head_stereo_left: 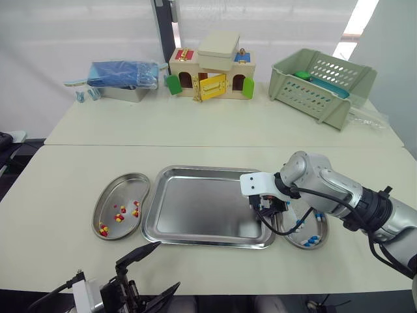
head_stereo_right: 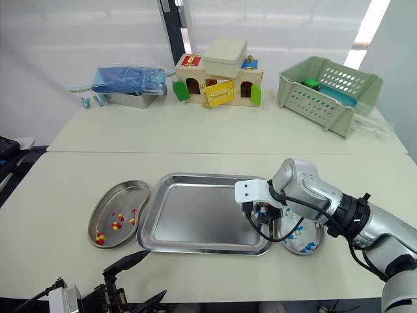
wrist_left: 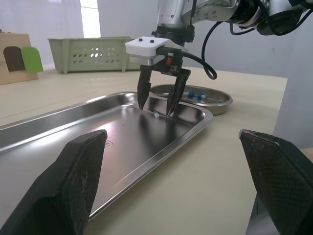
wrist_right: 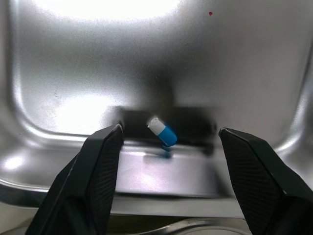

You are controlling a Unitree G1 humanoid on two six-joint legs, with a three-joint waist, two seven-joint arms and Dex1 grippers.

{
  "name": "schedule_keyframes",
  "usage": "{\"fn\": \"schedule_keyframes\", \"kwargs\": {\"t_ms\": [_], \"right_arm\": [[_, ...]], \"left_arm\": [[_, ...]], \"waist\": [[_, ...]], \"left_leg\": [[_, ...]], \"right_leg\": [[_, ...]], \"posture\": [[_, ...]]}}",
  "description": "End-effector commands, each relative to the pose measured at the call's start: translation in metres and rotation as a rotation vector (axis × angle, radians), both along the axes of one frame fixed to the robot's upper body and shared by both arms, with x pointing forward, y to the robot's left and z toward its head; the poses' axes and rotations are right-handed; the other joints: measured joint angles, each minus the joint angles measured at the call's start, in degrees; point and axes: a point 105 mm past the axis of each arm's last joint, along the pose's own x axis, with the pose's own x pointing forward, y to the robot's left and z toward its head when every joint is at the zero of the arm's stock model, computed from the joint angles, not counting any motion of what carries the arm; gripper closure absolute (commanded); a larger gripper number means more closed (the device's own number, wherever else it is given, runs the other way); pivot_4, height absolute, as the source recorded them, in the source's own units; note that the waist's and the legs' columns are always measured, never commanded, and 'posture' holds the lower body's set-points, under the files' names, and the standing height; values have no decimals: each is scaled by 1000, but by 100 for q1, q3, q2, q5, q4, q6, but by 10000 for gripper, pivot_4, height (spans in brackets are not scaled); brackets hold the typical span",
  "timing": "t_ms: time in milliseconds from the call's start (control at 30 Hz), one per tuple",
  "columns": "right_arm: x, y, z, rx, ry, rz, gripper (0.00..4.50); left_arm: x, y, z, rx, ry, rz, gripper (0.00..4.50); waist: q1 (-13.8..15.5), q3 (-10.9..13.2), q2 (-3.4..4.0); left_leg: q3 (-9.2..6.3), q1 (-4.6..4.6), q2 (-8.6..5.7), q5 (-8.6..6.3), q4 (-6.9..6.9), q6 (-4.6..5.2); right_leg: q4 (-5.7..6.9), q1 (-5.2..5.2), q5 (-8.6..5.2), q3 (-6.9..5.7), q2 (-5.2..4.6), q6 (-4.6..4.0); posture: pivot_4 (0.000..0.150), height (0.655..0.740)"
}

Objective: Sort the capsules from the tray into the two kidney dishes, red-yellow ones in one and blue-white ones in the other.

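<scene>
- The right end effector point(wrist_left: 155, 108) hangs open over the middle of the right end of the tray point(head_stereo_left: 195, 208). Its fingers stand either side of one blue-white capsule point(wrist_right: 162, 132), clear of it.
- In the head views that capsule is hard to make out under the end effector. Both wrist views show it on the tray floor, close to the wall.
- The right kidney dish point(head_stereo_left: 320, 236), partly covered by the right arm, holds blue-white capsules point(head_stereo_left: 311, 241).
- The left kidney dish point(head_stereo_left: 124, 189) holds red-yellow capsules point(head_stereo_left: 119, 218).
- The left end effector point(head_stereo_left: 154, 274) is open at the near edge of the bench point(head_stereo_left: 65, 163), partly cut off.
</scene>
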Motion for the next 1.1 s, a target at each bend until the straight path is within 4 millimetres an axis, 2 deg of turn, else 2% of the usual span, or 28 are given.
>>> {"fn": "schedule_keyframes", "kwargs": {"t_ms": [33, 167, 533, 700, 1100], "right_arm": [[0, 1, 1, -9, -16, 17, 17689], [0, 2, 1, -10, -14, 19, 28961], [-1, 5, -1, -8, -8, 28, 28961], [0, 5, -2, -10, -10, 27, 39834], [0, 5, -3, -6, -12, 24, 39834]], "left_arm": [[-3, 0, 0, -2, -4, -1, 0], [-4, 1, -2, 0, -2, 1, 0], [-5, 3, -4, 2, -2, 4, 0], [-5, 4, -5, 2, -3, 5, 0], [-5, 6, -9, 3, -2, 4, 0]], "waist": [[0, 0, 0], [0, 0, 0], [0, 0, 0], [-1, 0, 0], [-1, -1, 0]], "left_leg": [[0, 0, 0, 0, 0, 0], [0, 0, 0, 0, 0, 0], [0, 1, 0, 0, 0, 0], [0, 1, 0, 0, 0, 0], [0, 3, 0, 0, 0, 0]], "right_leg": [[0, 0, 0, 0, 0, 0], [0, 0, 0, 0, 0, 0], [0, 0, 0, -1, 0, 0], [0, 1, 0, 0, 0, 0], [0, 2, 0, -1, 0, 0]], "posture": [[1500, 7400], [1500, 7400], [1500, 7400], [1500, 7400], [1500, 7400]]}}
